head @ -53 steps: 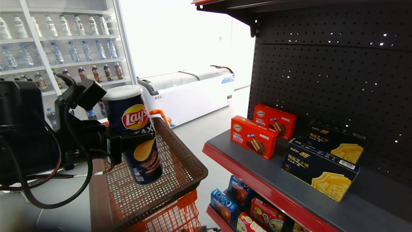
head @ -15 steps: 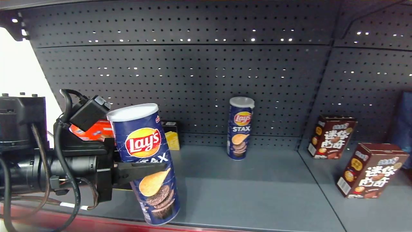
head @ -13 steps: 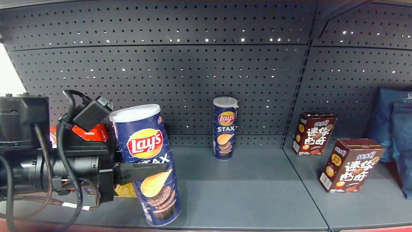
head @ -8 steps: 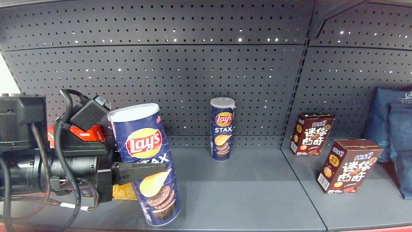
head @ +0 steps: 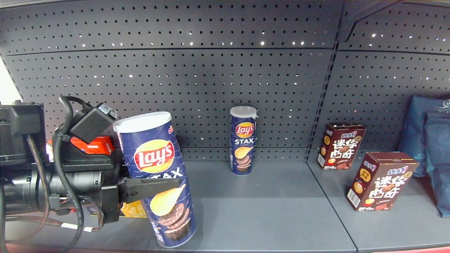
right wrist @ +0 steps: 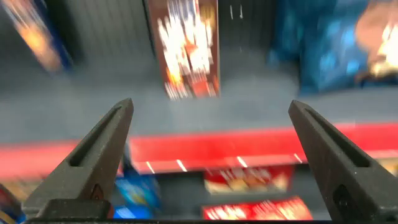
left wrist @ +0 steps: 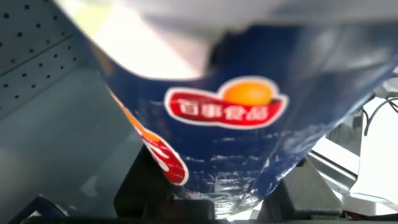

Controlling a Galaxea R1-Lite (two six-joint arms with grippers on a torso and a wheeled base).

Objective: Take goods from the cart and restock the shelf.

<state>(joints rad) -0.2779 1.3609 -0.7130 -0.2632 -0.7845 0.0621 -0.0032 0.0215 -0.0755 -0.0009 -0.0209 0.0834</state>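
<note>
Left gripper (head: pixel 154 183): fingers pinching a blue chip can (head: pixel 152 168) around its middle, one dark finger (head: pixel 149 185) lying across the front of the label. The can is tilted, its white lid leaning toward the robot's left, its base low over the front part of the grey shelf (head: pixel 274 211). Cannot tell whether the base touches the shelf board.

Left wrist view: the can (left wrist: pixel 249 106) is wedged between the two fingers of the left gripper (left wrist: pixel 217 202), grey shelf board beyond it.

Right gripper (right wrist: pixel 217 155): fingers (right wrist: pixel 93 158) spread wide, nothing between them. It hangs in front of the red shelf edge (right wrist: pixel 249 149), facing a brown box (right wrist: pixel 186 53); picture blurred.

On the shelf:
- second can (head: pixel 243 140), same kind, upright at the back, close to the perforated back panel (head: pixel 211 80), well apart from the held one.
- two brown boxes to the robot's right: one (head: pixel 340 146) at the back, one (head: pixel 381 181) nearer the front.
- blue bags (head: pixel 430 140) at the far right.
- red box (head: pixel 92 145) behind the left gripper; yellow pack (head: pixel 133 209) partly hidden under it.
</note>
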